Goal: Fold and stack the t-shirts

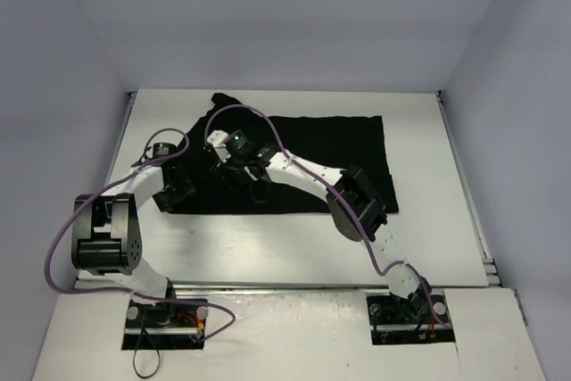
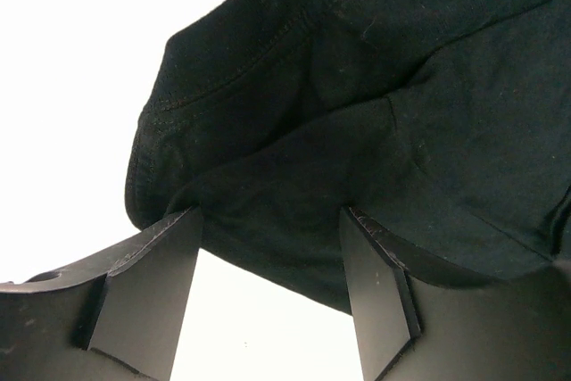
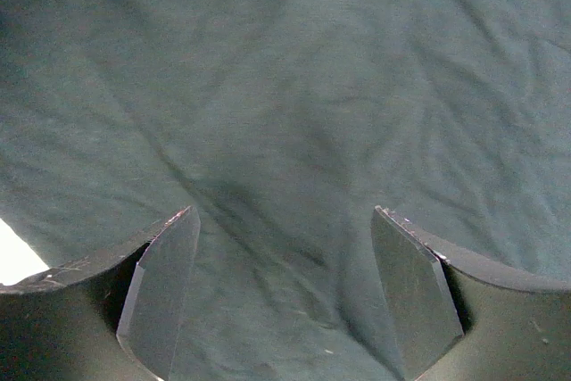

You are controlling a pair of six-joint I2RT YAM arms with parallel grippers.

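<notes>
Black t-shirt (image 1: 330,144) lies spread on the white counter (image 1: 294,247). My left gripper (image 2: 272,220) gapes wide at the t-shirt's left hem; my right gripper (image 3: 281,220), also wide, hangs over the t-shirt's left half, holding nothing.

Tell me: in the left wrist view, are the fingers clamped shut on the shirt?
No, the left gripper is open, white table showing between its fingers below the shirt.
</notes>
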